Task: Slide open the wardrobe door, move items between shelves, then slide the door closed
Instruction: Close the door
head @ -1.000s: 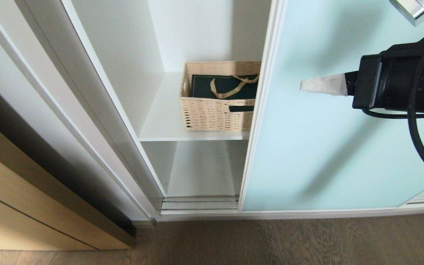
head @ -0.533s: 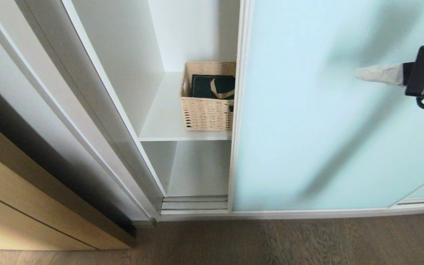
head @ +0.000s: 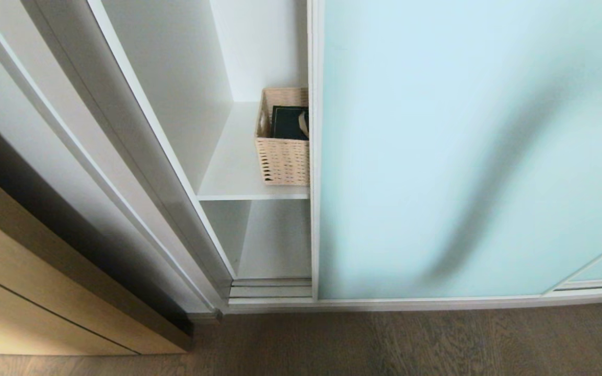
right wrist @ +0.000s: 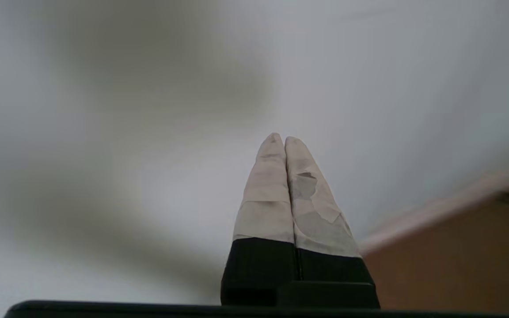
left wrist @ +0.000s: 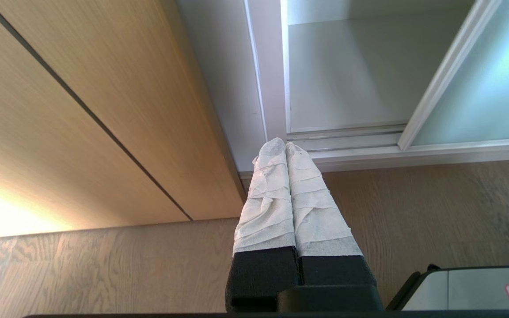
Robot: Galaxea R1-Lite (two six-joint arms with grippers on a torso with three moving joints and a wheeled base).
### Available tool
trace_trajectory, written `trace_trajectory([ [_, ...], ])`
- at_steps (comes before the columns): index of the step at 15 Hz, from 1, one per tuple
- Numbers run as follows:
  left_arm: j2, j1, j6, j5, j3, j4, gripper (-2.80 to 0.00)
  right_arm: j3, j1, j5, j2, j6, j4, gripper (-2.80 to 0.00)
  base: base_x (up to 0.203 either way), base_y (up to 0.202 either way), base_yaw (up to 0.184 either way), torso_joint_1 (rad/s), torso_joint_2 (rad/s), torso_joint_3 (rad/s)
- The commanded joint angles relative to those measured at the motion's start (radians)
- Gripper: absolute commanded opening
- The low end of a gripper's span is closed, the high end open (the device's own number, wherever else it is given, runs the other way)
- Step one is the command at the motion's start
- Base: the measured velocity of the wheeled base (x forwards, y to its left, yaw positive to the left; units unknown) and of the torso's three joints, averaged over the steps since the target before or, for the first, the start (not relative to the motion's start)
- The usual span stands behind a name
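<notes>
The frosted pale blue-green sliding wardrobe door [head: 468,156] covers most of the opening, its frame edge cutting across the tan wicker basket [head: 282,162]. The basket stands on the upper white shelf [head: 233,167] with the dark green gift bag [head: 288,122] lying in it, both partly hidden behind the door. A lower shelf [head: 275,240] shows beneath. Neither arm is in the head view; only a shadow lies on the door. My right gripper [right wrist: 284,140] is shut on nothing, close to a pale blurred surface. My left gripper [left wrist: 284,145] is shut, parked low over the floor.
A light wood cabinet front [head: 45,292] stands to the left of the wardrobe, with the white wardrobe side panel [head: 139,156] between. Brown wood-grain floor [head: 384,339] runs along the front, next to the door's bottom track [head: 272,288].
The sliding door has moved left, covering more of the basket and bag. The right arm and gripper have swung off to the right, out of the head view.
</notes>
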Motion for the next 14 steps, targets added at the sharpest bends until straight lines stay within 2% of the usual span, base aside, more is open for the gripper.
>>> trace_trajectory([
  [1,0.001,0.000,0.001,0.000,0.000,0.000,-2.80,-0.003,-0.240,0.001,-0.016,-0.003,-0.001,-2.80,0.000,0.000,0.000,0.000,0.00,0.000],
  [2,0.001,0.000,0.001,-0.001,0.000,0.000,-2.80,-0.008,-0.360,-0.003,-0.001,-0.010,-0.006,-2.80,0.000,0.000,0.000,0.000,0.00,0.000],
  [4,0.001,0.000,0.001,0.000,0.000,0.000,-2.80,-0.016,-0.537,-0.044,0.087,-0.024,-0.046,-2.80,0.000,0.000,0.000,0.000,0.00,0.000],
  [6,0.001,0.000,0.001,-0.001,0.000,0.000,-2.80,-0.044,-0.651,-0.066,0.200,-0.037,-0.098,-2.80,0.000,0.000,0.000,0.000,0.00,0.000],
  [7,0.001,0.000,0.001,0.000,0.000,0.000,-2.80,-0.081,-0.693,-0.049,0.253,-0.039,-0.115,-2.80,0.000,0.000,0.000,0.000,0.00,0.000],
  [9,0.001,0.000,0.001,-0.001,0.000,0.000,-2.80,-0.171,-0.767,0.099,0.356,-0.040,-0.139,-2.80,0.000,0.000,0.000,0.000,0.00,0.000],
  [11,0.001,0.000,0.001,-0.001,0.000,0.000,-2.80,-0.258,-0.820,0.367,0.455,-0.035,-0.155,-2.80,0.000,0.000,0.000,0.000,0.00,0.000],
  [12,0.001,0.000,0.001,0.000,0.000,0.000,-2.80,-0.316,-0.843,0.473,0.508,-0.034,-0.157,-2.80,0.000,0.000,0.000,0.000,0.00,0.000],
  [14,0.001,0.000,0.001,-0.001,0.000,0.000,-2.80,-0.382,-0.862,0.558,0.590,-0.038,-0.168,-2.80,0.000,0.000,0.000,0.000,0.00,0.000],
])
